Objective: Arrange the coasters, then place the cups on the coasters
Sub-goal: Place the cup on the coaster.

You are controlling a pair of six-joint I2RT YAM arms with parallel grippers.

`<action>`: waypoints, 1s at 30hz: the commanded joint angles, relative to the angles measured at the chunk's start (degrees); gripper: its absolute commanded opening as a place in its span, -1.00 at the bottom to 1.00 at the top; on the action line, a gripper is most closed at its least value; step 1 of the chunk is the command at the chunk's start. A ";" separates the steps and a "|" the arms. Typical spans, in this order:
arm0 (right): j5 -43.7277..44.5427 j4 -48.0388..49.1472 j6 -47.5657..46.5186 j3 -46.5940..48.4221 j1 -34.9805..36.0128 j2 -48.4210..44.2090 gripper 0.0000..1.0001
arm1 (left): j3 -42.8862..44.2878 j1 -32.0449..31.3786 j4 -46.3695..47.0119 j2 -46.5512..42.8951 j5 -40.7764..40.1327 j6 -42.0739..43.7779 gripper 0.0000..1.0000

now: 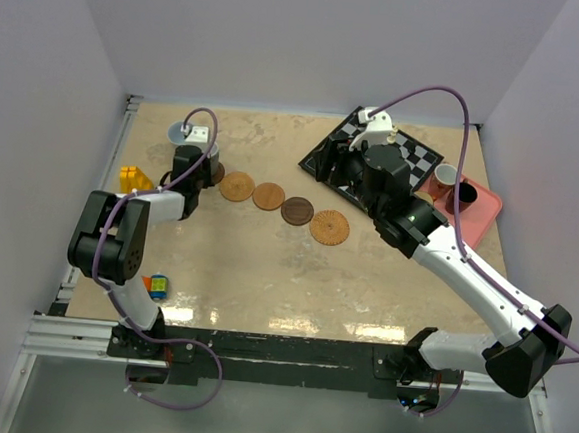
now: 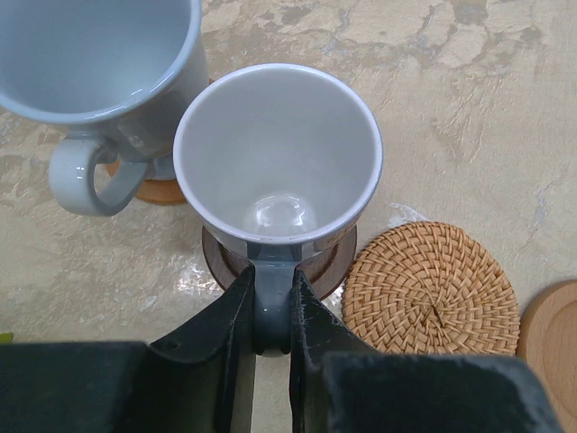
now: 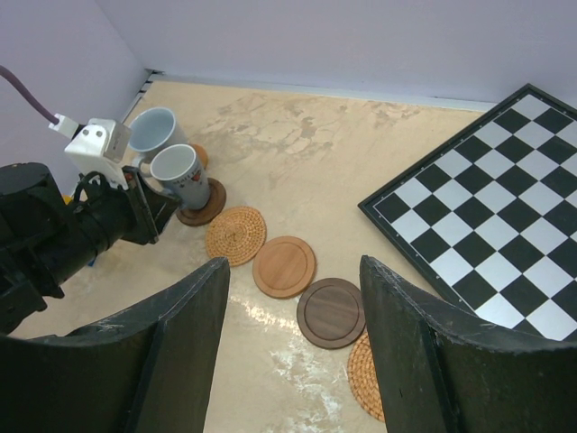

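Cup-placing step: your left gripper (image 2: 272, 290) clamps the grey-white cup (image 2: 275, 153) by its handle, seemingly seated on the dark coaster (image 2: 338, 266); right gripper (image 3: 290, 271) hangs open, empty; next, release cleanly without tipping it.

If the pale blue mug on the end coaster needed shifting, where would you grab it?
Probably by its handle, jaws closing across the loop from the near side. The pale blue mug stands upright with the handle jutting out that way; the grey mug crowds its other side.
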 commanded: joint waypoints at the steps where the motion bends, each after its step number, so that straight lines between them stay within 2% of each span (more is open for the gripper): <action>1: 0.42 2.24 0.22 0.12 0.14 -0.97 0.27 | 2.84 0.89 3.81 -0.52 -0.33 -1.35 -1.00; 30: 0.15 2.23 -0.05 0.03 0.14 -0.88 0.27 | 5.39 1.50 -0.40 1.06 1.25 -1.70 -1.00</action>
